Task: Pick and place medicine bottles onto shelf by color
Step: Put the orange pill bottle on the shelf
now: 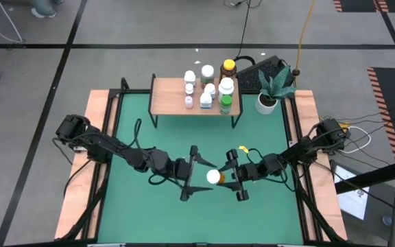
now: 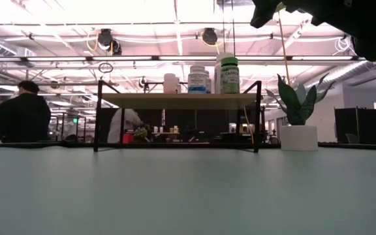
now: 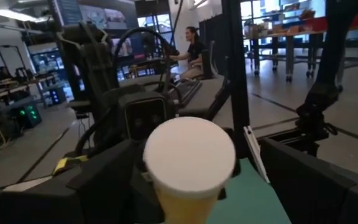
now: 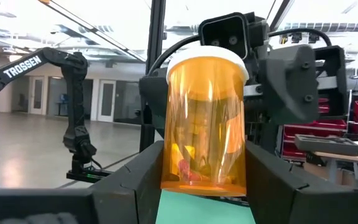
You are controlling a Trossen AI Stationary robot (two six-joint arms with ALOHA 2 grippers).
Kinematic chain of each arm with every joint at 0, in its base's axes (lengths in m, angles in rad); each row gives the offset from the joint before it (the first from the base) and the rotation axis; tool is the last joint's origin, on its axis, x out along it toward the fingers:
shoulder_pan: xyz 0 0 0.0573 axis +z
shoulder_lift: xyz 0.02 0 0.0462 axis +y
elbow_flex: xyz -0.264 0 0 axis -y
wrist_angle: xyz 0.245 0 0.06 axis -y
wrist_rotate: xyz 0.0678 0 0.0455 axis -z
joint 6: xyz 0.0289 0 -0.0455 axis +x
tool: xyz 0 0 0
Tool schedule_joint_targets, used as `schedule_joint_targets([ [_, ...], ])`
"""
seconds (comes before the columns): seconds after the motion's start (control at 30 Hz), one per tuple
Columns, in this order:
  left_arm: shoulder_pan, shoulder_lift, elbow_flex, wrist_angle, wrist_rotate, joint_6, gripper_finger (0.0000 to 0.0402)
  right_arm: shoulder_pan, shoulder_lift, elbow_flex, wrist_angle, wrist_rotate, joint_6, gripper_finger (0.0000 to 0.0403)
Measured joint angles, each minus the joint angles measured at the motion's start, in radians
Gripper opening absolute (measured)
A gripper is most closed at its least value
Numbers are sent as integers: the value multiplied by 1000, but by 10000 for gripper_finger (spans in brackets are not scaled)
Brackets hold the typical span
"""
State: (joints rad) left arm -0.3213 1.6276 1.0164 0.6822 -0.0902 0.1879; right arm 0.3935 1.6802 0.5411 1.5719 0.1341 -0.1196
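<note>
An amber medicine bottle (image 1: pixel 214 178) with a white cap hangs above the middle of the green table, and my right gripper (image 1: pixel 236 175) is shut on it. My left gripper (image 1: pixel 189 173) faces it from the table's left. It is open, with its fingers (image 3: pixel 98 186) standing wide on either side of the cap (image 3: pixel 189 155) without touching it. The shelf (image 1: pixel 166 99), a light-wood board on black legs, stands at the table's far edge and carries several bottles (image 1: pixel 208 86), also seen in the low view (image 2: pixel 229 74). My right gripper pinches the amber bottle's body near its bottom end (image 4: pixel 204 171) between its two fingers (image 4: pixel 272 180), one on each side. The fingers come from the table's right, slanting upward. The bottle is lifted clear of the table and tilted, its white cap (image 4: pixel 207 59) up and toward my left gripper.
A white pot with a green plant (image 1: pixel 267 101) stands right of the shelf at the far right. Wooden rails (image 1: pixel 94 137) run along the table's left and right sides. A dark keyboard (image 1: pixel 262 72) lies behind the shelf. People sit in the room beyond (image 2: pixel 21 117).
</note>
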Motion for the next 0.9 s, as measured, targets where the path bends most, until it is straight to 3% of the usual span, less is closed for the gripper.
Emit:
schedule_joint_targets([
  [0.37, 19, 0, 0, -6, -8, -36, 343, 0, 0, 0, 0, -3, 0, 180],
  [0.7, 25, 0, 0, 2, 2, -42, 228, -1, 1, 0, 0, 2, 0, 180],
  [0.9, 25, 0, 0, 1, 2, -44, 220, -4, 1, -1, 0, 1, 0, 182],
])
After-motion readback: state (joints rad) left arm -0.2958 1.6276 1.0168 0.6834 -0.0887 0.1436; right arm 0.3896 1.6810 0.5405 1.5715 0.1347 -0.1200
